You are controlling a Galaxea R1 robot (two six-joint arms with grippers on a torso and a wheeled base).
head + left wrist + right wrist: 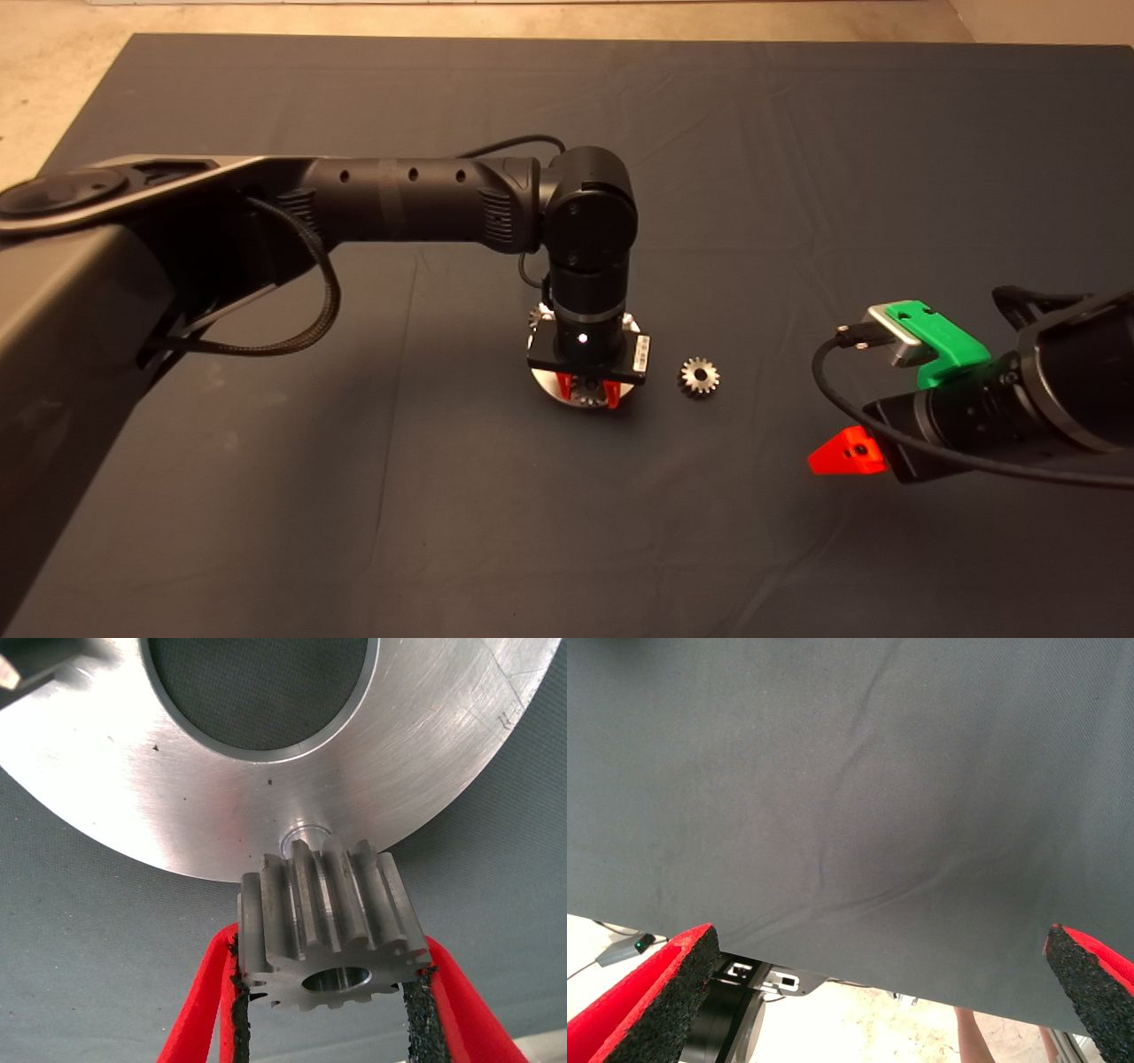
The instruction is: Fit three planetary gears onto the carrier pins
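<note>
Centrally, left hand (586, 391) clamps planetary gear (330, 923) over carrier pin (302, 835) on disc (159, 788); spare gear (699, 377) right of it; right hand (877, 992) spread apart, lower right.

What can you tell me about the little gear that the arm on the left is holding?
The held gear is small, silvery-grey metal with straight teeth and a round centre hole. The left end effector clamps it between black pads on red fingers, just above a pin near the edge of the shiny disc.
</note>
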